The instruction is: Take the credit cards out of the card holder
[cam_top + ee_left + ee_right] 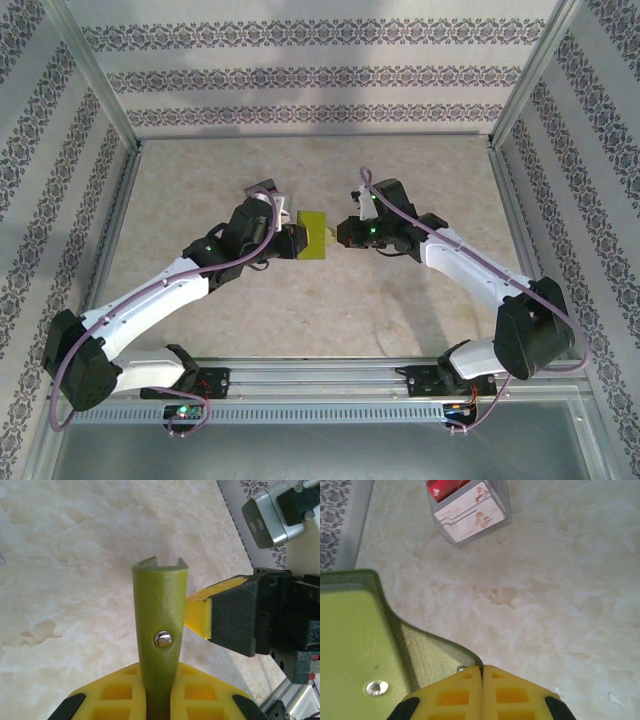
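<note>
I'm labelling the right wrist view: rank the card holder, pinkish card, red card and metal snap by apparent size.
1. card holder, nearest the camera, so inflated.
2. pinkish card.
3. red card, cut off by the frame edge.
4. metal snap.

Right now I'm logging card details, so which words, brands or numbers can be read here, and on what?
No text is legible anywhere.
On the pale card in the clear sleeve: reddish marks and lines, too blurred to read.
On the red card: white marks, too blurred to read.
On the card holder: no print, just a metal snap.
</note>
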Robot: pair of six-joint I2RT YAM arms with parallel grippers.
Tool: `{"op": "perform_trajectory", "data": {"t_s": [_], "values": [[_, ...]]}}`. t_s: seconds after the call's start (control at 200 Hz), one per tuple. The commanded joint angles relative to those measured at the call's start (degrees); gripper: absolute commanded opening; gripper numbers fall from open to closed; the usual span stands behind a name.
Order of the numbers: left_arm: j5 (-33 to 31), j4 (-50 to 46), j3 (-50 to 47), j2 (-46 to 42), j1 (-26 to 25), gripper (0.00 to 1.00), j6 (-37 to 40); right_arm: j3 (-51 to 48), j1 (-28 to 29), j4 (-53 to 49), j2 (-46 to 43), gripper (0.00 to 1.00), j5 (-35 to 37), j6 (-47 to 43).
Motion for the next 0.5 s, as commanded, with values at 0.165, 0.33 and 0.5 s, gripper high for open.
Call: {"op": "perform_trajectory", "data": {"t_s": [0.165,0.33,0.5], "values": [[1.23,3.33,1.06,-2.6,1.37,0.0,-1.03,-5.7,-7.6,6.79,-6.91,0.5,-11.12,0.04],[2.59,4.57,0.19,-3.56,2.89,0.0,-2.56,-8.35,-12.37,8.3,-11.17,0.7,-15.19,-0.03],[4.18,6.95,-1.04,-5.54,5.13,0.0,-4.63,-10.82,-15.49,11.78,-15.35,0.9,-17.43,1.77]]}}
